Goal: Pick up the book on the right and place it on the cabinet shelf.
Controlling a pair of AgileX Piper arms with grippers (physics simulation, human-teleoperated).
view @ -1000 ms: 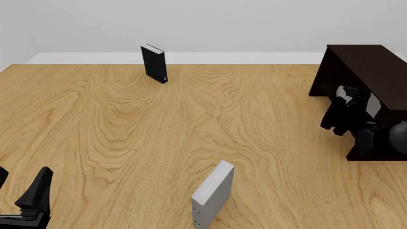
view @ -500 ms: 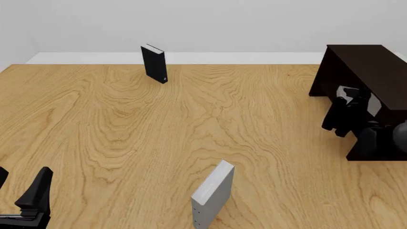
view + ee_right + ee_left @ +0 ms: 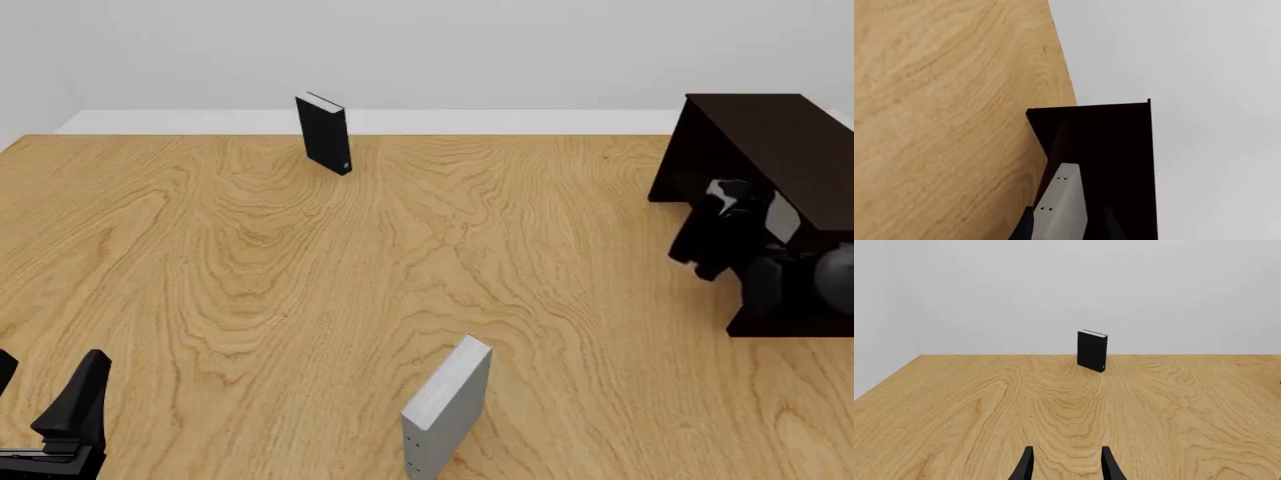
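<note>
Grey book [image 3: 1062, 205] sits between open right gripper [image 3: 1066, 225] jaws, edge-on inside the dark cabinet shelf [image 3: 774, 150] at right of frame, already released. Left gripper [image 3: 1066, 467] idle, jaws apart.

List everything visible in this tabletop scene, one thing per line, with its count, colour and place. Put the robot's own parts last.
table: one, light wood, under everything.
black book: one, upright, far side, left of centre.
dotted grey book: one, upright, near edge, centre.
light grey book: one, between the right jaws at the cabinet's opening.
cabinet: one, near-black brown, right side.
left gripper: one, black, near-left corner, jaws apart, empty.
right gripper: one, black, at the cabinet, jaws open around the light grey book.
</note>
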